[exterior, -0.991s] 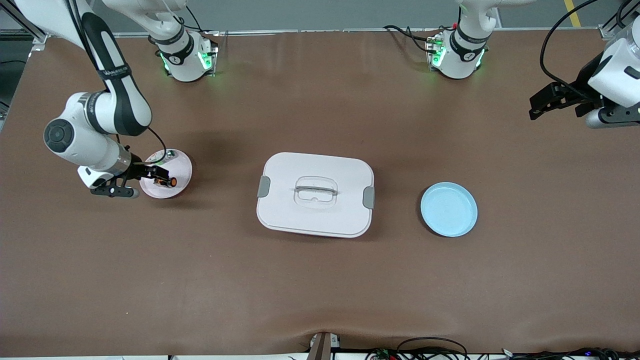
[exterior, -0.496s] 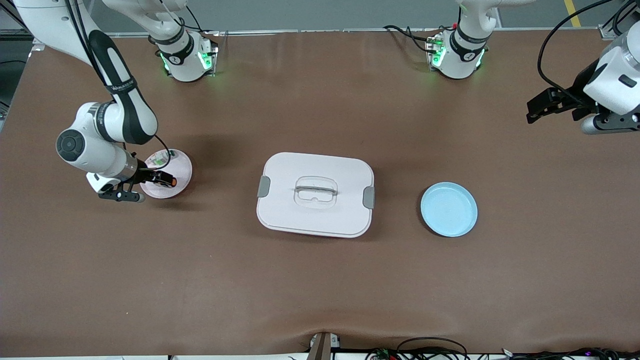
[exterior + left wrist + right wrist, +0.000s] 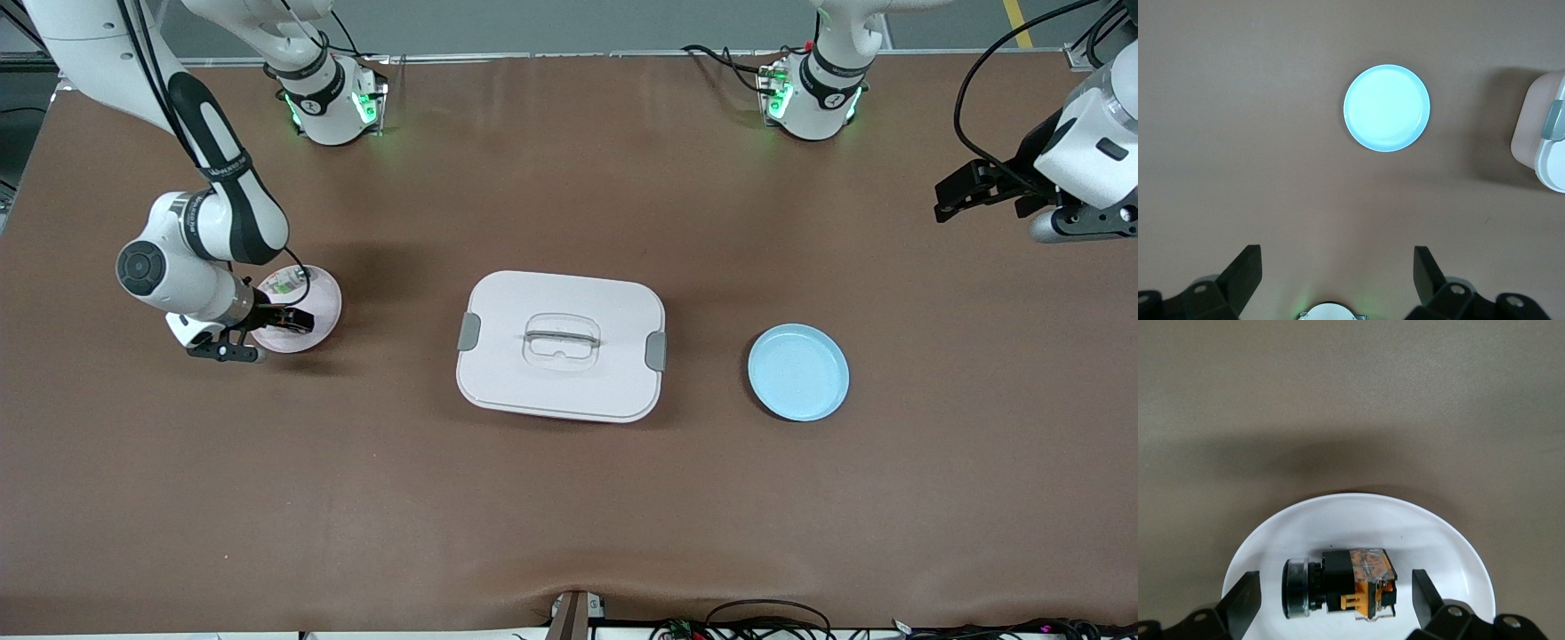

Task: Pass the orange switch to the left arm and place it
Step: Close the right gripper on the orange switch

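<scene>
Sliding lower over the pink plate [image 3: 322,307], the right gripper [image 3: 1331,600] is straddling the orange switch [image 3: 1341,583] with fingers wide and empty, needing centred closure, while the left gripper [image 3: 1337,280] is waiting open.

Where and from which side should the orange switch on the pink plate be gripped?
Probably from straight above, end to end: the orange switch lies on its side on the pink plate, and the open jaws of the right gripper flank its round cap and orange rear block.
</scene>
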`<action>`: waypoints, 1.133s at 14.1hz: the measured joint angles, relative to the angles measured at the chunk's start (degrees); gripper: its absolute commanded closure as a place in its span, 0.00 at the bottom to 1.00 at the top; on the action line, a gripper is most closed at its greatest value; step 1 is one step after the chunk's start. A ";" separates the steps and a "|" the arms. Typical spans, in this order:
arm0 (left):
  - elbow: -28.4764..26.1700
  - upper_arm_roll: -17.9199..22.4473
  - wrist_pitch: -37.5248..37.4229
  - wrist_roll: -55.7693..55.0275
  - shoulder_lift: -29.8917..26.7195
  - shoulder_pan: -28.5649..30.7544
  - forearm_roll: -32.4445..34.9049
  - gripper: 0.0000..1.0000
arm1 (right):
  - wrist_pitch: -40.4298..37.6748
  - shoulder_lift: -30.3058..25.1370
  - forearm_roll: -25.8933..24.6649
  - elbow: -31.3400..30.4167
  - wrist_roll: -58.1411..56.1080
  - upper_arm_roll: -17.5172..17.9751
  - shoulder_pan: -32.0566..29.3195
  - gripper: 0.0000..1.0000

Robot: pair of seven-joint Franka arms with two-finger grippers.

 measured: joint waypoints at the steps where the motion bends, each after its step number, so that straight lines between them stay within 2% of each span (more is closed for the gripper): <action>1: 0.00 0.00 0.01 0.00 0.00 0.00 0.00 0.00 | 0.10 0.28 0.00 0.00 0.00 0.00 0.00 0.00; 16: 0.01 0.00 1.45 0.00 0.46 0.25 0.00 0.00 | 0.12 1.93 0.01 -0.80 -0.01 -0.01 0.00 0.00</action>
